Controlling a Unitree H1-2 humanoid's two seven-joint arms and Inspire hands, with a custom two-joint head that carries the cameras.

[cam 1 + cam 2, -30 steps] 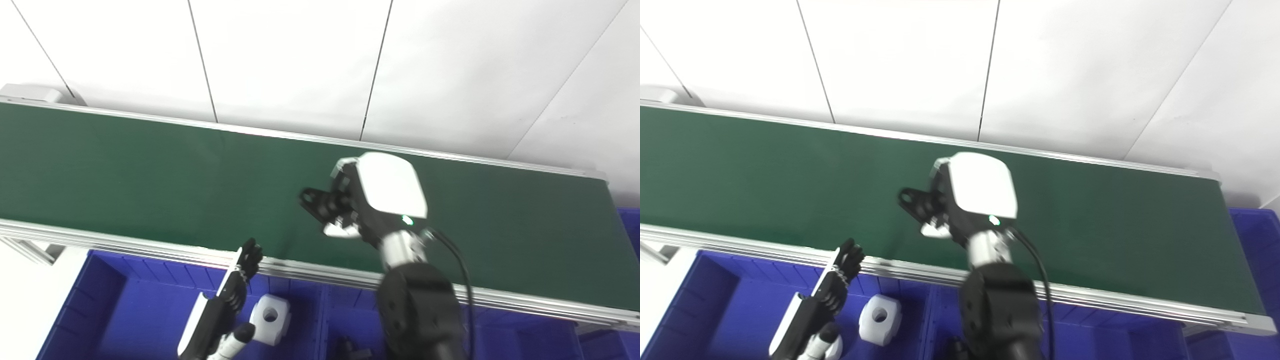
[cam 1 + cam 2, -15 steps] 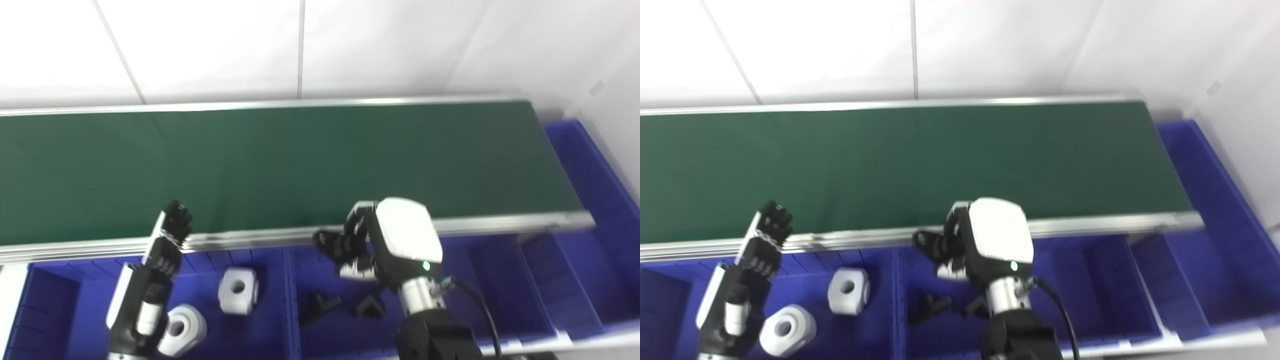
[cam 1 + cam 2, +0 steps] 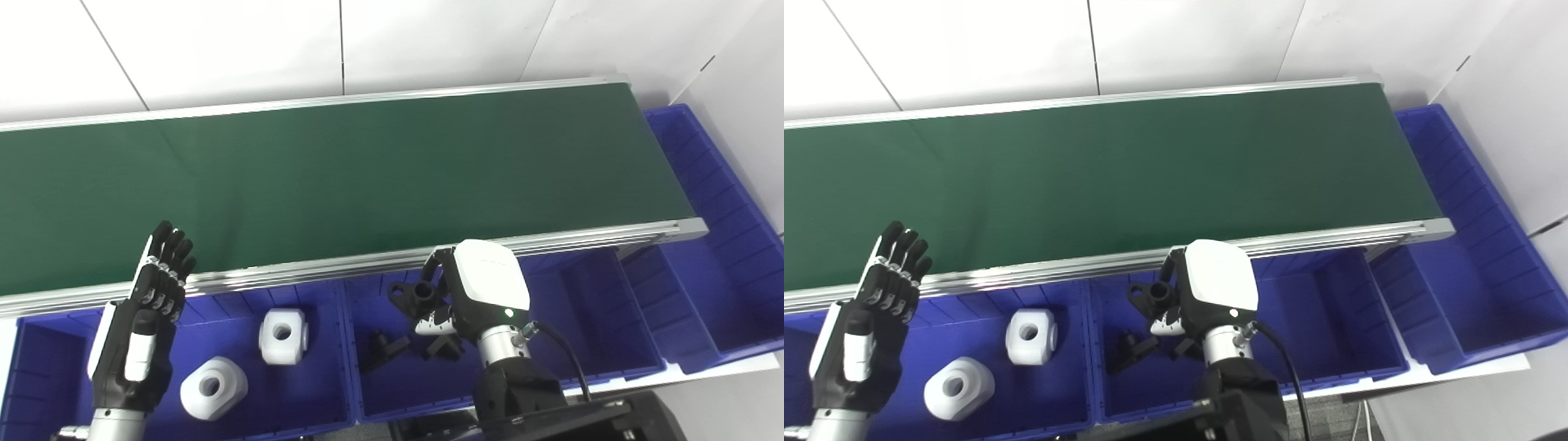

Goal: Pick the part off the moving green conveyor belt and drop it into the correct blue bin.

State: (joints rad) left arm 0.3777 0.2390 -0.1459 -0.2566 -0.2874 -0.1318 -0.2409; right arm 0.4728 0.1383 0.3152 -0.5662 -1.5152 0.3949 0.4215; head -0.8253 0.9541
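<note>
- Now, in the left eye view, the long dark green conveyor belt (image 3: pixel 343 177) with its aluminium side rails runs across the picture, and its surface carries no part.
- Just below the belt's near rail, the right hand (image 3: pixel 471 291), black with a white back shell, is curled around a small black plastic part with a round tube opening (image 3: pixel 416 294); hand and part hang over the middle blue plastic bin (image 3: pixel 576 318), apart from its floor.
- On that bin's floor, under the held part, lie two more small black plastic pieces (image 3: pixel 383 350), one left of the other.
- Left of the middle bin, the left blue bin (image 3: pixel 318 367) holds two chunky white blocks, each with a round hole: one nearer the belt (image 3: pixel 282 327), one farther from it (image 3: pixel 213 388).
- Over that bin's left end and reaching up to the belt's near rail, the left hand (image 3: pixel 144 324) stands upright, fingers (image 3: pixel 170 245) straight and close together, holding nothing.
- At the belt's right end, a third blue bin (image 3: pixel 723 245) runs alongside.
- Next, in the right eye view, the same layout shows from slightly to the side: the right hand (image 3: pixel 1206 293) clasps the black part (image 3: pixel 1151 297) just below the belt's (image 3: pixel 1102 165) near rail, above the middle bin (image 3: pixel 1323 331).
- The left hand (image 3: pixel 870 331) is flat and extended, empty, with its fingertips over the belt's near edge.
</note>
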